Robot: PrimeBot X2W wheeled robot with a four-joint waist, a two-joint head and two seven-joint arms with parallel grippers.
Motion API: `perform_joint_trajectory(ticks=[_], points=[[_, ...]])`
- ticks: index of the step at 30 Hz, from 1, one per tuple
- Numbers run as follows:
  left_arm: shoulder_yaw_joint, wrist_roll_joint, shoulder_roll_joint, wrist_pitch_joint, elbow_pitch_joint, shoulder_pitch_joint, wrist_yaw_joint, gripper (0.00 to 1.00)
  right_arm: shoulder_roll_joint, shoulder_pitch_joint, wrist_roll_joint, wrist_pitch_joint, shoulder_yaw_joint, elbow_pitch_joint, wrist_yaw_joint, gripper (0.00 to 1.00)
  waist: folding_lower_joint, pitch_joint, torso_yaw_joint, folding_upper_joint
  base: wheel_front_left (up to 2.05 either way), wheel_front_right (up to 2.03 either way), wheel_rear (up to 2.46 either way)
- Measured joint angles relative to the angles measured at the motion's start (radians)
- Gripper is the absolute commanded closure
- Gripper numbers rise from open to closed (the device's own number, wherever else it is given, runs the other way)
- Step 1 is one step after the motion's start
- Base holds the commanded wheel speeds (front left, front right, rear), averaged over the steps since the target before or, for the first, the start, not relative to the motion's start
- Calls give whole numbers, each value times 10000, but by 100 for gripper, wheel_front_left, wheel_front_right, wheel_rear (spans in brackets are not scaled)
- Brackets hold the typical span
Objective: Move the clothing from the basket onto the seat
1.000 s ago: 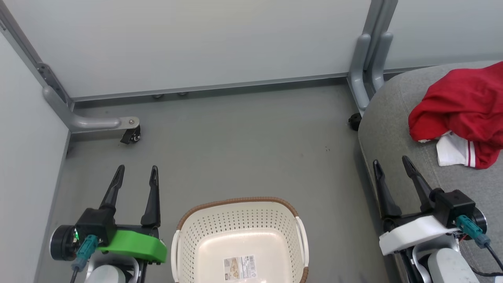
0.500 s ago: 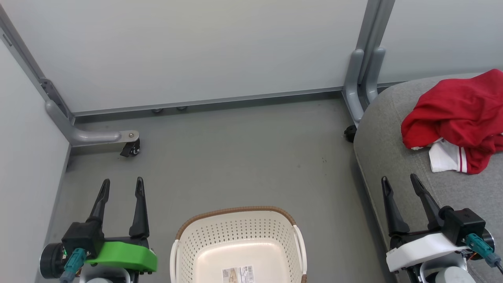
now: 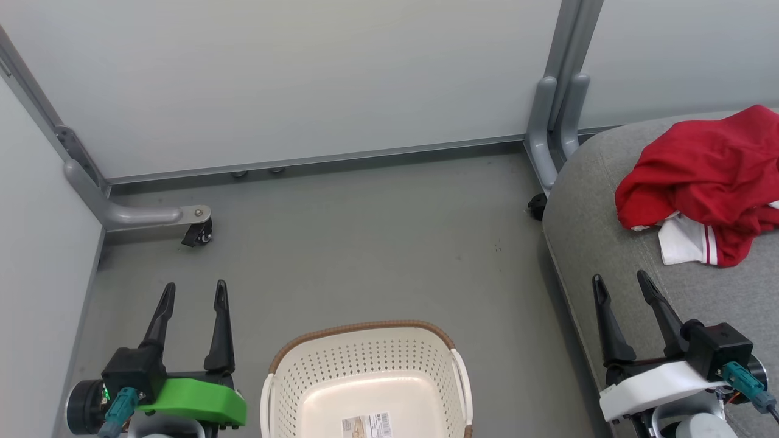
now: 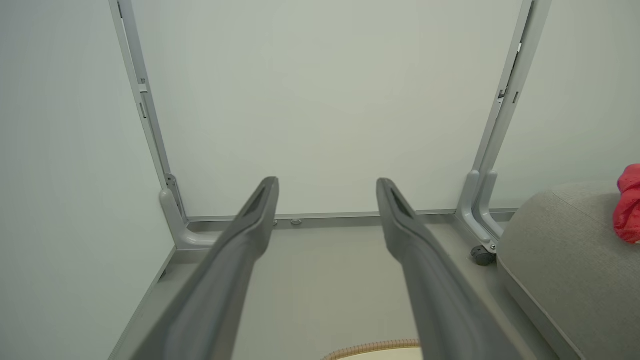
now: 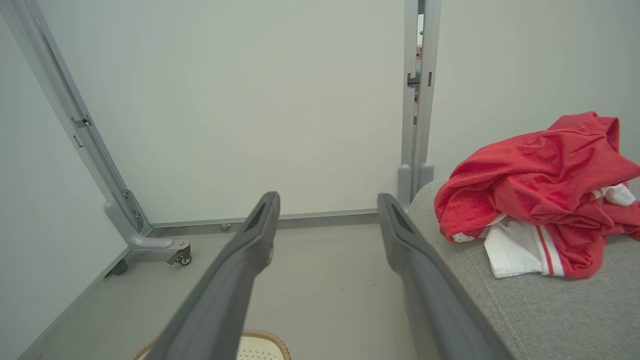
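Clothing [image 3: 700, 176] stays on the seat [image 3: 608, 243], left hand [image 3: 195, 285] and right hand [image 3: 620, 277] still spread, empty

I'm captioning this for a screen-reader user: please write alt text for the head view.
A red garment with white striped trim lies heaped on a grey seat cushion at right, while the cream perforated laundry basket stands empty. The open left gripper and right gripper flank it, holding nothing.
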Motion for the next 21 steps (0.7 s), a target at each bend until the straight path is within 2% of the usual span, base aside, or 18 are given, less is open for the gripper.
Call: perform_joint_trajectory(ticks=[2, 3, 9, 21], points=[[19, 12, -23, 0, 25, 0, -33, 0, 0, 0, -12, 0, -2, 0, 0, 0, 0, -6, 7, 0, 0, 0, 0], [35, 29, -31, 0, 25, -1, -54, 100, 0, 0, -21, 0, -2, 2, 0, 100, 0, -7, 15, 0, 0, 0, 0], [58, -171, -102, 142, 516, 112, -54, 100, 98, 179, 215, 92, 27, 428, 0, 100, 0, -5, 4, 0, 0, 0, 0], [286, -2428, -130, 704, 516, 104, -92, 100, 94, 146, 2408, 660, -111, 545, 0, 100, 0, 15, -51, 0, 0, 0, 0]])
